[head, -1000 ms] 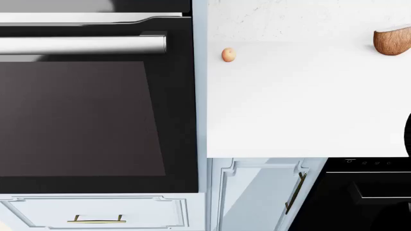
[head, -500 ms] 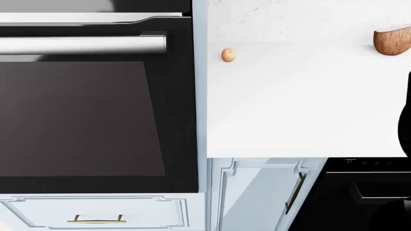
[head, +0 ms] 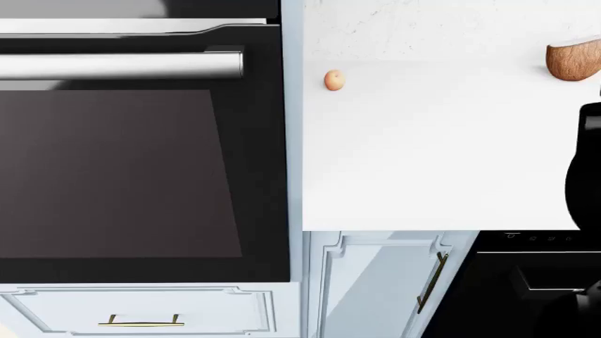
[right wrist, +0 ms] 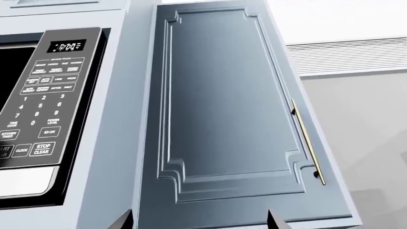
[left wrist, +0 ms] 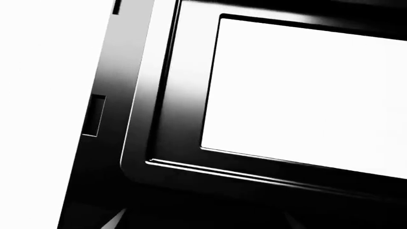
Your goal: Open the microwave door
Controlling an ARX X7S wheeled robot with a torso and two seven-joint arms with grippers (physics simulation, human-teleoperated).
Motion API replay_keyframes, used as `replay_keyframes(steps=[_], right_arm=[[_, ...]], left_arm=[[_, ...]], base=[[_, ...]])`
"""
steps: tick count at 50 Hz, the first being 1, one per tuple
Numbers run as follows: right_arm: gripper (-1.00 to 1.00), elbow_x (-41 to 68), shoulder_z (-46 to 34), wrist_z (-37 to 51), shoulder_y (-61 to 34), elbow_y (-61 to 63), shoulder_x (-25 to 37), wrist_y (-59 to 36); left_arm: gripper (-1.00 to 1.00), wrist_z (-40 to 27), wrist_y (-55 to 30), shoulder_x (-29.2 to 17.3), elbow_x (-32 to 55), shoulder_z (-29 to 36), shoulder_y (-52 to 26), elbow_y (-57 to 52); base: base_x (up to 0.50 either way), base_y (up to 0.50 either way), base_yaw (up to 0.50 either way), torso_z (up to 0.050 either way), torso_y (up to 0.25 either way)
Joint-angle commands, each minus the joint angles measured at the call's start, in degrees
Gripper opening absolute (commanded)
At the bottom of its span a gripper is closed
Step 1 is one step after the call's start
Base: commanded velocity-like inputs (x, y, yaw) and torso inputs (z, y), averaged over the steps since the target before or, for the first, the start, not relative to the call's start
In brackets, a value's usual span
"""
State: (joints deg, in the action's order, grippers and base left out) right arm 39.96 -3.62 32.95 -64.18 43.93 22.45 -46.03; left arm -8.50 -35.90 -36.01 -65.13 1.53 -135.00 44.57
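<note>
Right wrist view: two dark finger tips [right wrist: 121, 220] of the right gripper [right wrist: 199, 222] poke in at the frame edge, set wide apart w/ nothing between them, so jaws spread & empty. Beyond them a blue-grey panelled cabinet door [right wrist: 226, 109] w/ a slim brass bar handle [right wrist: 308, 143] on its right side. Left of that door sits the microwave [right wrist: 38, 157]: black keypad panel [right wrist: 45, 95] w/ lit display & white button labels, dark open cavity at far left, pale push-button strip below the keypad; door looks open. Head view: right arm shows only as a black rounded shape [head: 584, 169] at the right edge, over the white countertop [head: 441, 155]; gripper itself not seen there. On the counter, a small orange-tan egg-like item [head: 333, 79] near the far left corner & a brown wooden bowl [head: 573, 59] at far right, well apart. Left of the counter, a black glass-front oven [head: 122, 169] w/ brushed steel bar handle [head: 122, 65]; pale blue drawer w/ brass pull [head: 141, 321] under it. Left wrist view: a black glossy frame around a blown-out white panel [left wrist: 305, 90], very close; left gripper's two finger tips show faintly at the bottom edge, set wide apart.
</note>
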Motion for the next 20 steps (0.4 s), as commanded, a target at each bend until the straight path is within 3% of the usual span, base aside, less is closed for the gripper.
replay_keyframes(steps=[1, 14, 15, 20], right_arm=[[1.00, -0.1, -0.4, 0.3, 0.7, 0.2, -0.3, 0.6], [1.00, 0.0, -1.4, 0.7, 1.8, 0.6, -0.8, 1.1], [1.00, 0.0, -1.4, 0.8, 1.8, 0.7, -0.9, 1.1], [1.00, 0.2, -1.7, 1.0, 1.9, 0.9, -0.9, 1.0]], left_arm=[[1.00, 0.2, 0.0, -0.1, -0.2, 0.0, 0.0, -0.2], [1.00, 0.2, 0.0, -0.1, -0.2, 0.0, 0.0, -0.2], [1.00, 8.8, 3.2, -2.5, 7.6, -0.2, 0.0, -8.8], [1.00, 11.1, 4.1, 0.8, 11.7, -0.1, 0.0, -12.0]], base=[[0.00, 0.00, 0.00, 0.000, 0.000], [0.00, 0.00, 0.00, 0.000, 0.000], [0.00, 0.00, 0.00, 0.000, 0.000], [0.00, 0.00, 0.00, 0.000, 0.000]])
